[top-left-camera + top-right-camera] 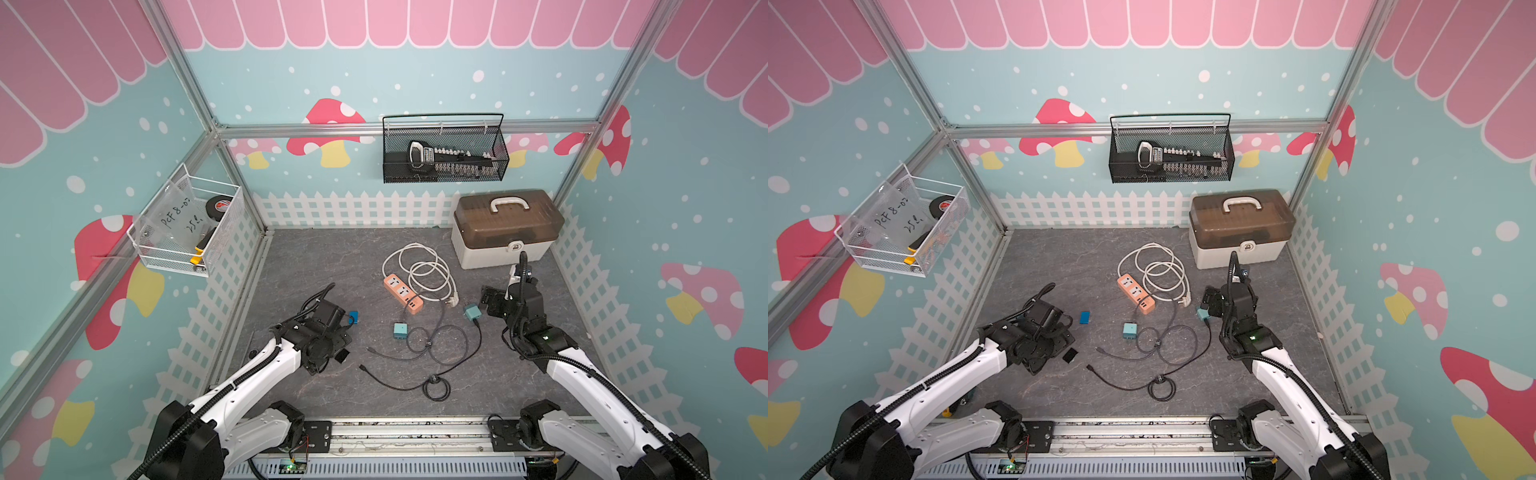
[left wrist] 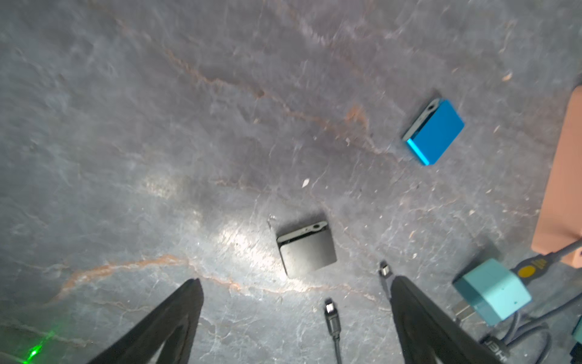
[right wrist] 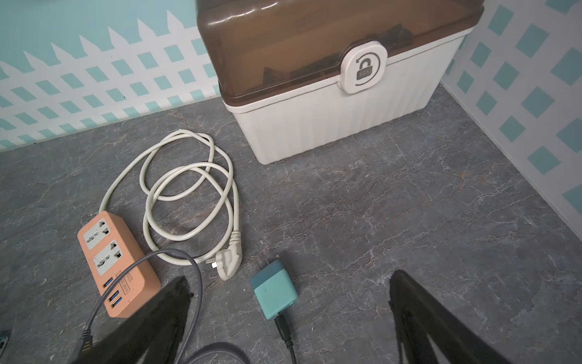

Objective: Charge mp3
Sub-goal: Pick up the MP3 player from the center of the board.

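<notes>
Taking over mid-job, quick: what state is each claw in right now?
Left claw: open, holding nothing.
Right claw: open, holding nothing.

Toy-cottage cell, softly and evenly lit.
Teal walls (image 1: 374, 83) with white dots and red mushrooms, pink scalloped eaves (image 1: 332, 25), white picket-fence border (image 1: 353, 208), aluminium framing (image 1: 291, 129), grey veined stone-look floor (image 1: 316, 266). A black mesh basket (image 1: 444, 172) hangs on the back wall, a white wire basket (image 1: 228, 220) on the side.

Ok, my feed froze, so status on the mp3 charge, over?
Left tool open, by the black mp3. Right tool open, by a teal charger. Black mp3 and blue mp3 lie unplugged. Loose cable plug beside the black mp3.
</notes>
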Action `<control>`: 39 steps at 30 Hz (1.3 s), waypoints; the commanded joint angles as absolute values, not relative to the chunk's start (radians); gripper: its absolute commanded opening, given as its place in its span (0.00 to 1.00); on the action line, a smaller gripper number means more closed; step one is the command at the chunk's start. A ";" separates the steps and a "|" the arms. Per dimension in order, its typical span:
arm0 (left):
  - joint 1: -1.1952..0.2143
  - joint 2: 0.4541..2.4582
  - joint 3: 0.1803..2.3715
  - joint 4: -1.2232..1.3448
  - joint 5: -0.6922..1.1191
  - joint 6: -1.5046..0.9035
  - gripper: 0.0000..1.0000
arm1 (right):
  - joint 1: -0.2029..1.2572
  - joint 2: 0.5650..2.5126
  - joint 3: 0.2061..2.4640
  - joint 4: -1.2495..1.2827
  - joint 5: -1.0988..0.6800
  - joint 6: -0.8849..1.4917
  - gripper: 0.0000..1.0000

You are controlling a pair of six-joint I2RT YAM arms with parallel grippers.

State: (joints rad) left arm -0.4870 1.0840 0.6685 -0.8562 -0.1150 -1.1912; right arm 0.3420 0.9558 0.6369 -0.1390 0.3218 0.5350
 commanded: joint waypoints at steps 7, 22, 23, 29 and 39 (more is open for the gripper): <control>-0.531 1.157 0.666 -0.806 -0.063 -1.276 0.92 | 0.408 1.023 0.684 -0.161 0.320 0.497 0.96; -0.545 1.271 0.631 -0.683 0.009 -1.321 0.86 | 0.450 1.029 0.695 -0.161 0.296 0.482 0.94; -0.546 1.279 0.626 -0.674 0.012 -1.324 0.85 | 0.452 1.029 0.696 -0.161 0.294 0.480 0.94; -0.545 1.318 0.621 -0.640 0.018 -1.324 0.85 | 0.457 1.026 0.694 -0.162 0.288 0.479 0.94; -0.544 1.401 0.634 -0.607 0.018 -1.311 0.85 | 0.461 1.025 0.695 -0.163 0.280 0.476 0.92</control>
